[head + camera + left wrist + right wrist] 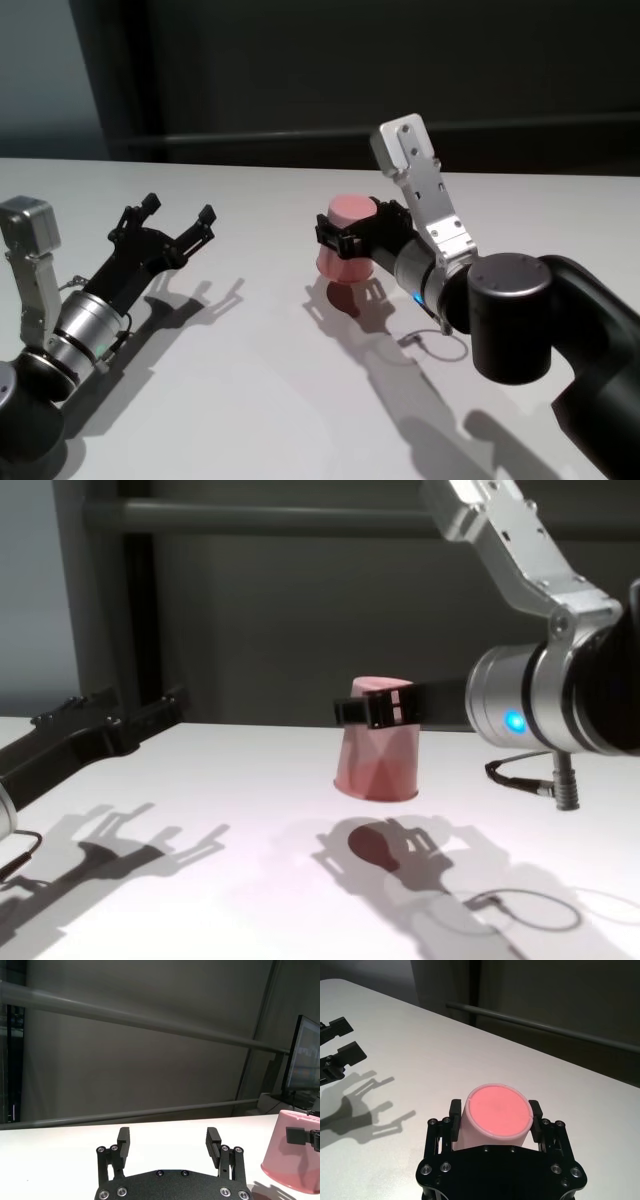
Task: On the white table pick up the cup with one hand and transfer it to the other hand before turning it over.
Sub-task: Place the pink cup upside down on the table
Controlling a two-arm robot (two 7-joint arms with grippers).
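Pink cup (347,250) held upside down in the right claw (350,240) — base up, wide rim down, clear of the white worktop (250,380) with its shadow cast below. Black fingers (454,1110) clamped on opposite sides of the cup wall, near the base. Blue light glowing on the right arm (520,715). Left claw (175,222) spread wide and holding nothing — off to the left, well apart from the cup, raised above the worktop.

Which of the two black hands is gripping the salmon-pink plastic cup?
The right hand, on the blue-lit arm, is shut on the upside-down salmon-pink plastic cup; the left hand is open and empty.
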